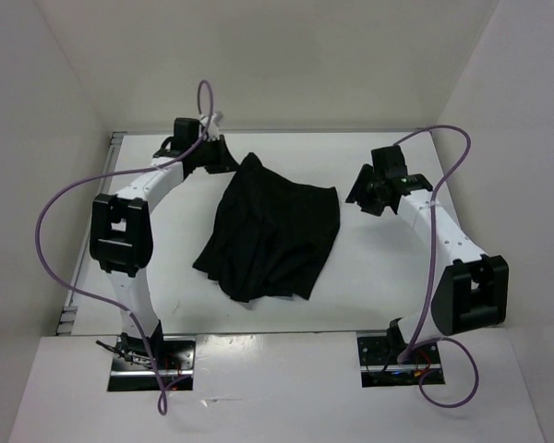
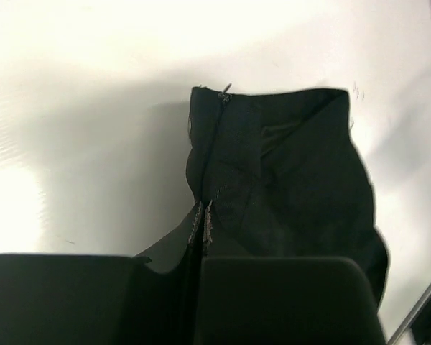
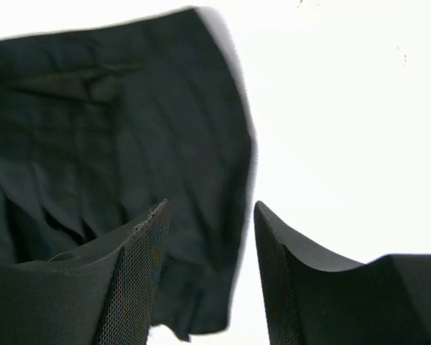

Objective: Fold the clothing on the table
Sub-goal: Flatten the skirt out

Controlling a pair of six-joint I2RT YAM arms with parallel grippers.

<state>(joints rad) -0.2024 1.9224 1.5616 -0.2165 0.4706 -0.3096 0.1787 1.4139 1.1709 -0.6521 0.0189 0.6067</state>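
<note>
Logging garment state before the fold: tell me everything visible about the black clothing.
The clothing is one plain black garment of soft fabric with faint pleat-like creases, lying rumpled in the middle of the table. A seam ends in what looks like a zip pull at its banded edge. Its far left corner is drawn to a peak, pinched in the shut left claw. The open right claw is by its right edge, apart from it in the top view.

Clothing (image 1: pixel 272 235) covers desk (image 1: pixel 388 295) centre; bare strips lie open near, left and right of it. Walls (image 1: pixel 37 111) close left, far and right sides. Left arm (image 1: pixel 122 235) crosses left strip; right fingers (image 3: pixel 129 280) hang spread just right of clothing's right edge.
</note>
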